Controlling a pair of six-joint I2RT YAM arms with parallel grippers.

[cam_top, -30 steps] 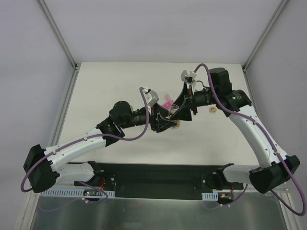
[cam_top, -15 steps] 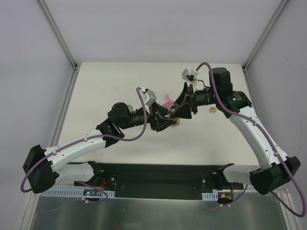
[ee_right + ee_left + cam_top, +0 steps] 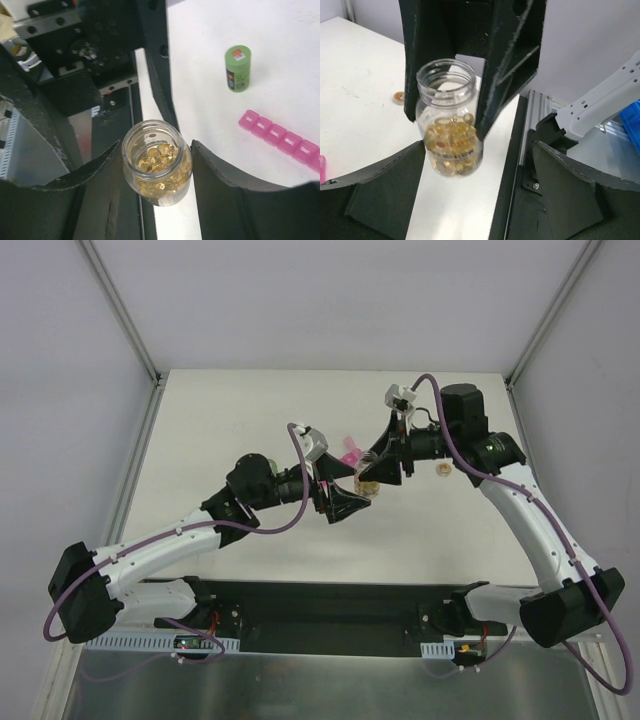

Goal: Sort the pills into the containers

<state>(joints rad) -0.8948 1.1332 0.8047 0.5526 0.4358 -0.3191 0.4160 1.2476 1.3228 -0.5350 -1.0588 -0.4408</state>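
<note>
Nearest us, the left claw (image 3: 347,506) hangs released, its fingers spread wide on either side of the bottle (image 3: 451,125) and clear of it. The right claw (image 3: 156,165) grasps the bottle by its sides, mouth open and facing up, with the pills (image 3: 452,145) heaped low inside. Just beyond the bottle lies the pink organizer (image 3: 280,136), whose far-end lid looks open. We should keep the bottle upright on the way there, then tip it slowly.

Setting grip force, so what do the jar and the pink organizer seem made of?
The jar: clear, glossy, plastic or glass, can't tell which; pills show through its wall. The organizer: probably plastic, pink, smooth, slightly shiny, moulded into square cells.
</note>
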